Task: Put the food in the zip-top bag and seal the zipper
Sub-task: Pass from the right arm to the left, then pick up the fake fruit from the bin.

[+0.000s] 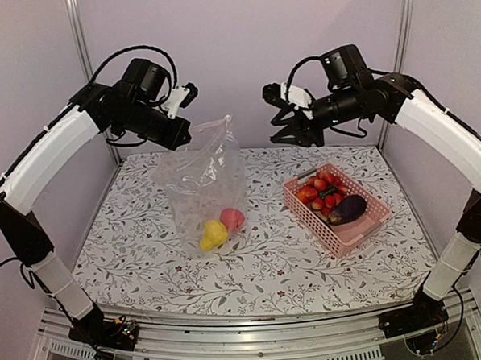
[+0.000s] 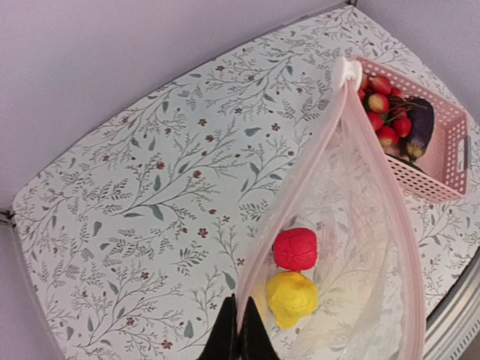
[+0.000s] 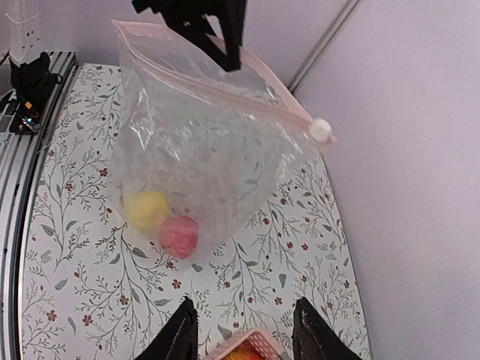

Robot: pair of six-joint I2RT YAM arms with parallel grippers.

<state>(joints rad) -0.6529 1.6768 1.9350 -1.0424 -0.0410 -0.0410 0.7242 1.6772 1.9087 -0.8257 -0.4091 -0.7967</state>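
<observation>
Left gripper (image 2: 238, 341) was clenched on the mouth edge of the clear crinkly zip-top bag (image 1: 204, 178), hung over the floral table (image 1: 269, 267) left of centre. Its pink-tinted zipper (image 3: 255, 96) was unsealed. Yellow pepper (image 1: 213, 234) and red pepper (image 1: 232, 219) sat inside. Right gripper (image 3: 241, 330) was released and empty just right of centre. Small red fruits (image 1: 322, 193) and dark purple eggplant (image 1: 348, 208) lay in the pink slatted basket (image 1: 358, 232), below and nearward of it; right arm was nearer.
</observation>
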